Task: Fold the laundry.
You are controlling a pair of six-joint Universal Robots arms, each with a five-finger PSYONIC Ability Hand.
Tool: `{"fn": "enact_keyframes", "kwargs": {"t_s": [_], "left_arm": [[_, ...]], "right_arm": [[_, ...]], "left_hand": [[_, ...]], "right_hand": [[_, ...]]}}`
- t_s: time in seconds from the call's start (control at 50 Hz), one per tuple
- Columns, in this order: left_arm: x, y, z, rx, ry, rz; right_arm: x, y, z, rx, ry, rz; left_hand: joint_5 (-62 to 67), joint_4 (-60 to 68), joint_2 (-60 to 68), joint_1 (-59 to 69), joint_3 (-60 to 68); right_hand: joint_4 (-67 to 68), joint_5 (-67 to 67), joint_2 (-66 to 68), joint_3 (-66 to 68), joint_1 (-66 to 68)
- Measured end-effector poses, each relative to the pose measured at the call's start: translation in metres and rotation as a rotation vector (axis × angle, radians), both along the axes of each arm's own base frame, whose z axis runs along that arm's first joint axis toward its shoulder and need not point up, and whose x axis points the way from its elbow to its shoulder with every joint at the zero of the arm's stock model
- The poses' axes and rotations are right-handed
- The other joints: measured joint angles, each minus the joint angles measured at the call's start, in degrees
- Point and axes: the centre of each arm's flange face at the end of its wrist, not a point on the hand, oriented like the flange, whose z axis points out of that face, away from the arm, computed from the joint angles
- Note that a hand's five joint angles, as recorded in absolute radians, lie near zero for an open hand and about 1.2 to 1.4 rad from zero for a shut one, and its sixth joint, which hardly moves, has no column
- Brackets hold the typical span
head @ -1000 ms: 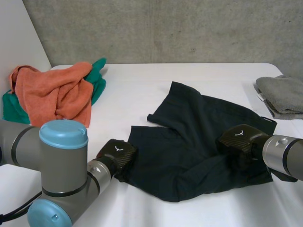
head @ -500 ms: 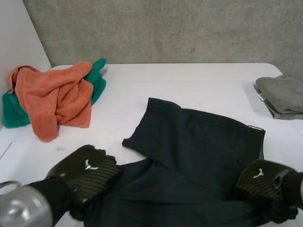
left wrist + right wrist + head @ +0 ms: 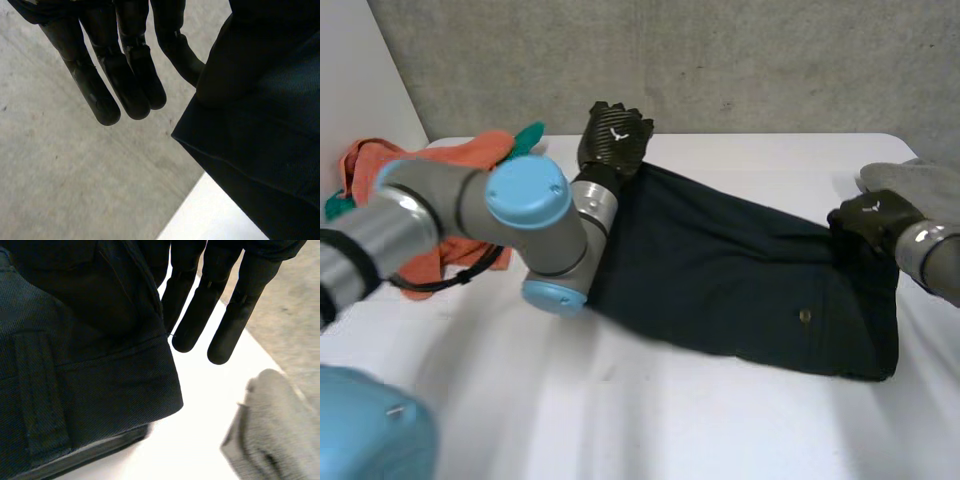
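A dark garment (image 3: pixel 740 280) lies folded over on the white table, stretched between my two hands. My left hand (image 3: pixel 615 135) is raised at its far left corner. In the left wrist view the fingers (image 3: pixel 125 75) are straight and the cloth (image 3: pixel 265 140) is pinched beside them against the covered thumb. My right hand (image 3: pixel 868 218) holds the far right corner. In the right wrist view its straight fingers (image 3: pixel 200 305) stick out past the garment's hem (image 3: pixel 90 375), which is caught at the thumb side.
An orange towel (image 3: pixel 370 160) and a green cloth (image 3: pixel 530 132) are heaped at the far left, partly behind my left arm (image 3: pixel 520 220). A folded grey towel (image 3: pixel 920 185) lies at the far right, close to my right hand, also seen as grey towel (image 3: pixel 265 435).
Both hands have swung from the table's near side to the far side, carrying the garment's near edge over and doubling it. The left arm now crosses in front of the orange towel.
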Motion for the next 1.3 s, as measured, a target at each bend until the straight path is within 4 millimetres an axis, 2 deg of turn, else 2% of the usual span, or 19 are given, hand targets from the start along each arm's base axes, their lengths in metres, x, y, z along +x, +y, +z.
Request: {"fn": "enact_keyframes", "kwargs": {"t_s": [0.12, 0.14, 0.16, 0.18, 0.2, 0.24, 0.32, 0.42, 0.48, 0.5, 0.56, 0.68, 0.84, 0.98, 1.04, 1.08, 1.12, 1.24, 1.3], "left_arm": [[-0.017, -0.020, -0.033, -0.050, 0.030, -0.046], [-0.019, -0.023, -0.037, -0.062, 0.043, -0.050], [-0.019, -0.025, -0.039, -0.068, 0.050, -0.051], [-0.020, -0.027, -0.040, -0.073, 0.061, -0.052], [-0.021, -0.028, -0.041, -0.077, 0.072, -0.054], [-0.022, -0.027, -0.039, -0.079, 0.095, -0.059], [-0.022, -0.020, -0.019, -0.078, 0.140, -0.072], [-0.014, -0.006, 0.015, -0.075, 0.176, -0.086], [-0.003, 0.010, 0.037, -0.063, 0.195, -0.095], [-0.001, 0.014, 0.041, -0.058, 0.198, -0.097], [0.011, 0.030, 0.049, -0.024, 0.206, -0.103], [0.031, 0.057, 0.045, 0.070, 0.205, -0.112], [0.051, 0.082, 0.024, 0.189, 0.183, -0.114], [0.058, 0.089, 0.012, 0.232, 0.163, -0.107], [0.060, 0.090, 0.007, 0.245, 0.156, -0.103], [0.061, 0.091, 0.005, 0.251, 0.152, -0.101], [0.062, 0.092, 0.003, 0.256, 0.148, -0.099], [0.067, 0.098, 0.008, 0.256, 0.148, -0.097], [0.071, 0.101, 0.014, 0.247, 0.156, -0.095]], "right_arm": [[0.012, -0.042, -0.017, -0.134, 0.031, -0.054], [0.015, -0.051, -0.021, -0.165, 0.030, -0.058], [0.017, -0.055, -0.024, -0.180, 0.029, -0.059], [0.019, -0.060, -0.026, -0.201, 0.028, -0.061], [0.021, -0.064, -0.028, -0.223, 0.026, -0.063], [0.023, -0.071, -0.029, -0.265, 0.023, -0.072], [0.023, -0.077, -0.020, -0.335, 0.024, -0.125], [0.017, -0.066, 0.008, -0.383, 0.020, -0.205], [0.010, -0.041, 0.035, -0.390, -0.006, -0.240], [0.009, -0.038, 0.038, -0.387, -0.010, -0.242], [0.004, -0.004, 0.050, -0.318, -0.046, -0.231], [-0.004, 0.046, 0.037, -0.094, -0.104, -0.204], [-0.011, 0.082, -0.002, 0.108, -0.180, -0.204], [-0.013, 0.084, -0.027, 0.130, -0.179, -0.208], [-0.015, 0.074, -0.042, 0.112, -0.162, -0.215], [-0.018, 0.068, -0.046, 0.086, -0.146, -0.222], [-0.021, 0.062, -0.048, 0.058, -0.128, -0.227], [-0.049, 0.040, -0.028, -0.127, 0.087, -0.233], [-0.054, 0.036, -0.014, -0.207, 0.216, -0.198]], "left_hand": [[0.0, 0.0, 0.0, 0.0, 0.0], [-8.8, -9.7, -9.6, -9.6, -9.4], [-8.8, -9.7, -9.6, -9.6, -9.4], [-23.7, -25.0, -26.0, -26.7, -24.3], [-33.4, -34.7, -34.4, -37.8, -33.8], [-50.6, -52.7, -52.6, -54.2, -51.4], [-54.8, -57.2, -56.7, -55.5, -56.2], [-54.8, -57.2, -56.8, -55.5, -56.2], [-54.8, -57.2, -56.9, -55.5, -56.2], [-54.8, -57.2, -56.9, -55.5, -56.2], [-54.8, -57.2, -56.9, -55.5, -56.2], [-54.8, -57.2, -56.9, -55.5, -56.2], [-54.8, -57.2, -56.9, -55.5, -56.2], [-54.8, -57.2, -56.9, -55.5, -56.2], [-54.8, -57.2, -56.9, -55.5, -56.2], [-54.8, -57.2, -56.9, -55.5, -56.2], [-54.8, -57.2, -56.9, -55.5, -56.2], [-54.8, -57.2, -56.9, -55.5, -56.2], [-54.8, -57.2, -56.9, -55.5, -56.2]], "right_hand": [[-3.9, -3.8, -3.3, -3.6, -1.1], [-13.3, -13.2, -13.9, -14.0, -9.6], [-18.7, -18.7, -19.3, -19.4, -14.8], [-26.3, -26.6, -26.2, -25.9, -22.4], [-39.3, -40.3, -39.5, -39.0, -34.5], [-51.6, -51.5, -51.4, -51.2, -46.6], [-56.6, -56.2, -55.6, -56.1, -50.2], [-56.7, -56.2, -55.6, -56.1, -50.2], [-56.7, -56.2, -55.6, -56.1, -50.2], [-56.7, -56.2, -55.6, -56.1, -50.2], [-56.7, -56.2, -55.6, -56.1, -50.2], [-56.7, -56.2, -55.6, -56.1, -50.2], [-56.7, -56.2, -55.6, -56.1, -50.2], [-53.5, -53.0, -51.7, -53.0, -46.9], [-19.6, -19.9, -17.2, -18.7, -16.1], [-6.7, -7.9, -4.8, -6.3, -6.2], [-2.5, -4.5, -1.5, -2.2, -3.1], [-0.9, -3.4, -1.1, -1.4, -2.1], [-0.9, -3.4, -1.1, -1.4, -1.5]]}}
